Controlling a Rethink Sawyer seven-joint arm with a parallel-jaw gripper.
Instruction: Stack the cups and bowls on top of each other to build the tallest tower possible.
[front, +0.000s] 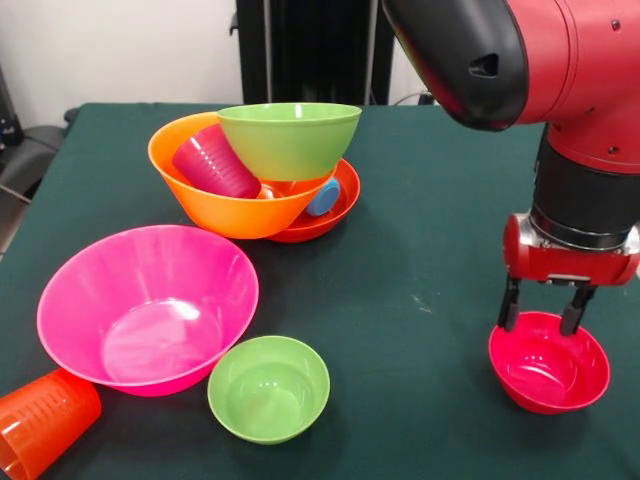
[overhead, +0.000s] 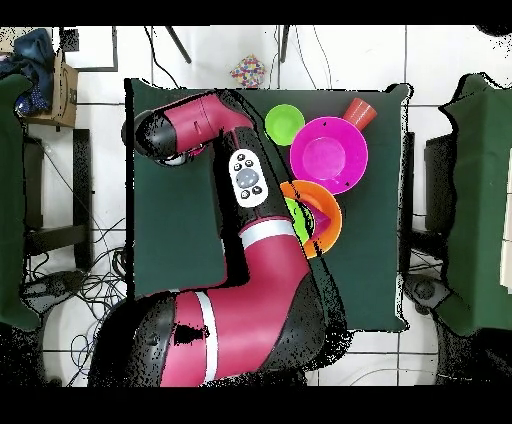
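My gripper (front: 540, 320) hangs open at the right, its fingertips down at the far rim of the small crimson bowl (front: 550, 368); nothing is gripped. The tower stands at the back: a shallow red-orange bowl (front: 343, 203) carries a tilted large orange bowl (front: 215, 205) (overhead: 327, 222). In that bowl lie a purple cup (front: 213, 162) and a medium green bowl (front: 290, 138) (overhead: 296, 214). A blue cup (front: 323, 197) is wedged beside them. In the overhead view the arm hides the gripper and the crimson bowl.
A large pink bowl (front: 150, 300) (overhead: 328, 155) sits front left with a small green bowl (front: 268, 388) (overhead: 284, 123) next to it. An orange cup (front: 45, 420) (overhead: 360, 110) lies on its side at the table's front left corner.
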